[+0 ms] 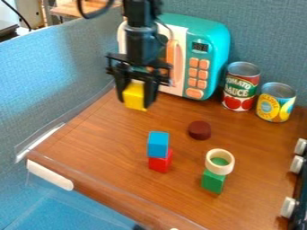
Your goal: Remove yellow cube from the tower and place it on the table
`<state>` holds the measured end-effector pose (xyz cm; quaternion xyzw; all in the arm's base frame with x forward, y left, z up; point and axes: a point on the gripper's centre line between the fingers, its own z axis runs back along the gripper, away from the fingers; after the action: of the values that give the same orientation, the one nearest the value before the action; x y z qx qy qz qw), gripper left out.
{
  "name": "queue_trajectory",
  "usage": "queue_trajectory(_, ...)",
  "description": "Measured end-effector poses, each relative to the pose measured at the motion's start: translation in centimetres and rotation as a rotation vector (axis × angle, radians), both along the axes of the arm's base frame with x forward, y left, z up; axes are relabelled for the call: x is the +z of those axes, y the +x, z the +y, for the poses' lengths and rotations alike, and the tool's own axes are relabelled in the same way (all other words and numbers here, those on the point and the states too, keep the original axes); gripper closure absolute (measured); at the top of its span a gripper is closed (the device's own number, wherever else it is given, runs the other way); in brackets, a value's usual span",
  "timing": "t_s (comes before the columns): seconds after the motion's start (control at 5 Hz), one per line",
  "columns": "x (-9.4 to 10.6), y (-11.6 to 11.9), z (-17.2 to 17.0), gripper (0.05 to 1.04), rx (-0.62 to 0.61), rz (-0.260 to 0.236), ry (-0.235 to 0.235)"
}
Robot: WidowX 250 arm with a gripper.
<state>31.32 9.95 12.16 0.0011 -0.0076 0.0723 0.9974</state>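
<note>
yellow cube [134, 95] up in upper left, jaws closed snug round it. blue cube [158, 144] sitting on red cube [160, 163], centre-ish.

The arm [142, 42] covers the microwave [210, 33] (door [180, 36] side, partly).

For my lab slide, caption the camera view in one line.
Gripper holding a yellow cube above the table, beyond a blue block stacked on a red one.
</note>
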Motion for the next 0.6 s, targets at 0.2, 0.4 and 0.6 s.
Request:
queue_trajectory(0.2,-1.0,0.7,2.6,0.473,0.072,0.029,-0.006)
queue_trajectory(0.4,-4.9,1.6,4.9,0.474,0.108,0.096,0.014)
queue_trajectory(0.6,-6.9,3.0,6.0,0.474,0.083,0.099,0.023)
